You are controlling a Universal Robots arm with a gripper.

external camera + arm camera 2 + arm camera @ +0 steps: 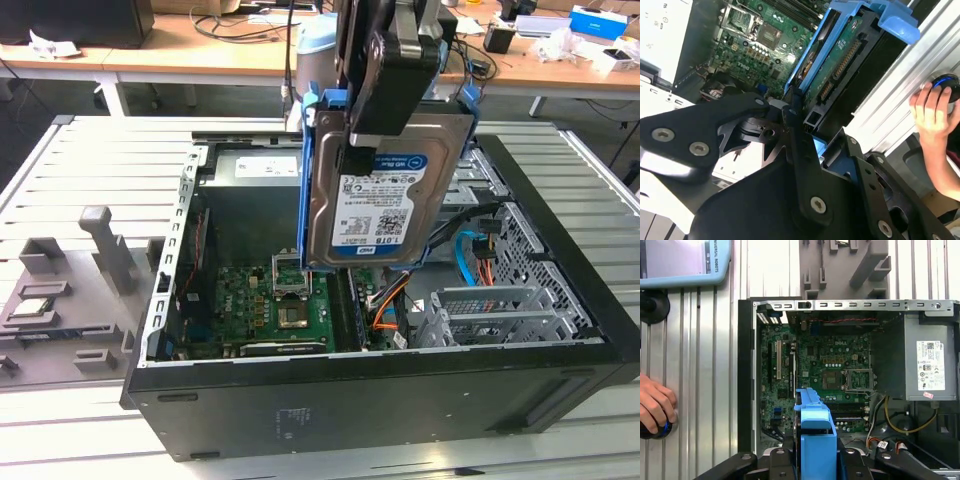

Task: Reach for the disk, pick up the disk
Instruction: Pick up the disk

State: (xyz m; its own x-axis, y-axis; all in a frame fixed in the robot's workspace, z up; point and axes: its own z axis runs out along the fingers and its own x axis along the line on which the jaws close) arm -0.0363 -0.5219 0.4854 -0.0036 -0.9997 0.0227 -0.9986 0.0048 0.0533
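The disk (385, 190), a silver hard drive with a white-and-blue label and a blue plastic frame, hangs upright in the air above the open computer case (400, 390). My gripper (360, 150) comes down from above and is shut on it, one black finger lying across the labelled face. In the second wrist view the disk (840, 55) shows its green circuit board side, clamped between the black fingers (796, 107). In the first wrist view the disk's blue frame (815, 425) stands edge-on over the motherboard.
Inside the case lie the motherboard (270, 300), orange and blue cables (475, 255) and a metal drive cage (500, 310). A grey fixture (60, 290) holding a small square chip sits at the exterior view's left. A person's hand (655, 407) rests on a button beside the case.
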